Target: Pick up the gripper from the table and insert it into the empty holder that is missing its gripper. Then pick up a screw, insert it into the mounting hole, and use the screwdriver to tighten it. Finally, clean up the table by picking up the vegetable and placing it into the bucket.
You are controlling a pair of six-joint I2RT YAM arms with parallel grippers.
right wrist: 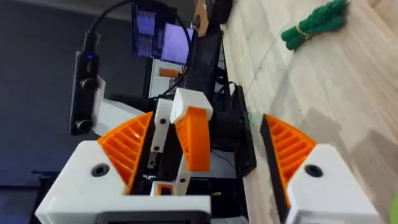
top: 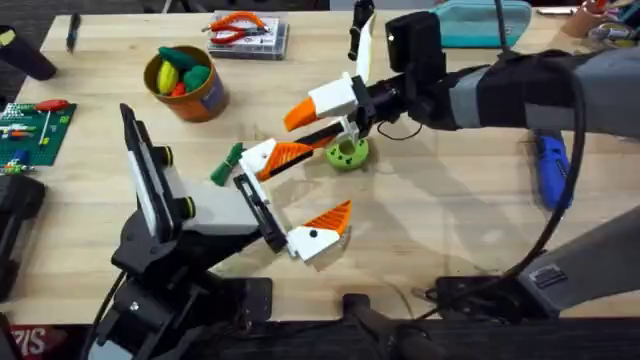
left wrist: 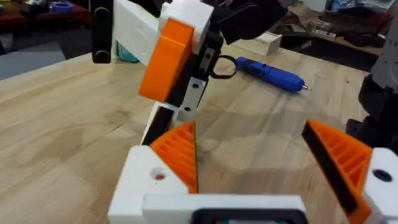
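Note:
My right gripper [top: 305, 125] [right wrist: 208, 117] reaches in from the right, turned on its side above the table. It is an open white-and-orange gripper [right wrist: 194, 137], which carries a metal bracket and a black bar. Just in front of it, my left gripper [top: 330, 178] [left wrist: 249, 134] stands wide open and raised, with nothing between its pads. The dark-green vegetable [top: 228, 165] [right wrist: 314, 25] lies on the wood beside the left gripper. The orange bucket [top: 205, 100] stands at the back left, with toy pieces inside. At the right lies the blue screwdriver [top: 552, 170] [left wrist: 270, 73]. The screw is out of view.
A round green piece [top: 347, 152] sits under the right gripper. A parts box with orange pliers [top: 245, 35] is at the back. A green circuit board [top: 30, 130] lies at the left edge and a teal case [top: 480, 20] at the back right.

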